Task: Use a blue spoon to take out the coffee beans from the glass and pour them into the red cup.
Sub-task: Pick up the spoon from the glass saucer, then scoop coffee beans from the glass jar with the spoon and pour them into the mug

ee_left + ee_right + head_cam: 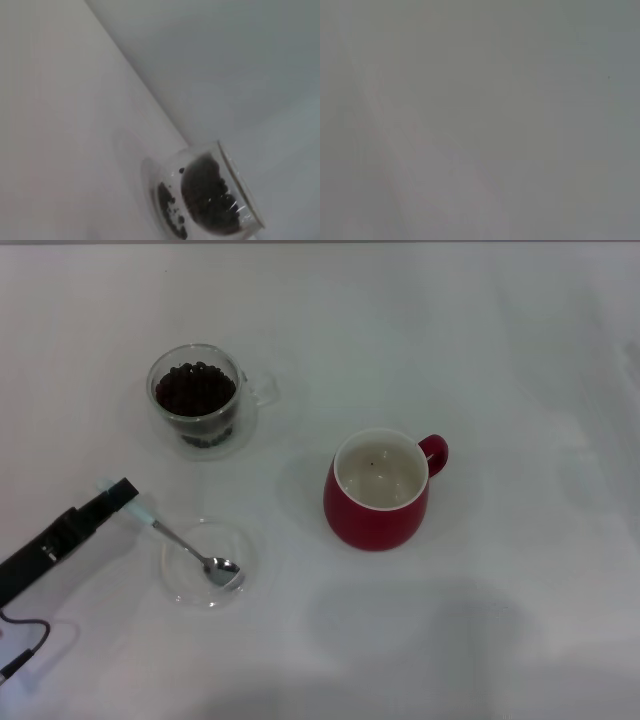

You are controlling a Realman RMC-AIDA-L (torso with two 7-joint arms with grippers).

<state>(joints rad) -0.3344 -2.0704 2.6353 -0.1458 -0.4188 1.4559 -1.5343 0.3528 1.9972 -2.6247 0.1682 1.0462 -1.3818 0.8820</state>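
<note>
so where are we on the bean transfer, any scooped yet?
Almost none: red cup holds one dark speck, glass still full of coffee beans. In hand: left gripper at the blue spoon handle, bowl in the glass dish. Scooping and pouring remain.

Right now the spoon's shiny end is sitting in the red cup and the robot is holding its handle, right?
Not quite. In the head view the blue spoon's bowl rests in the shallow glass dish, not the red cup. The left gripper is at its handle.

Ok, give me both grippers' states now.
Left gripper: closed on the blue spoon handle.
Right gripper: not in view.
</note>
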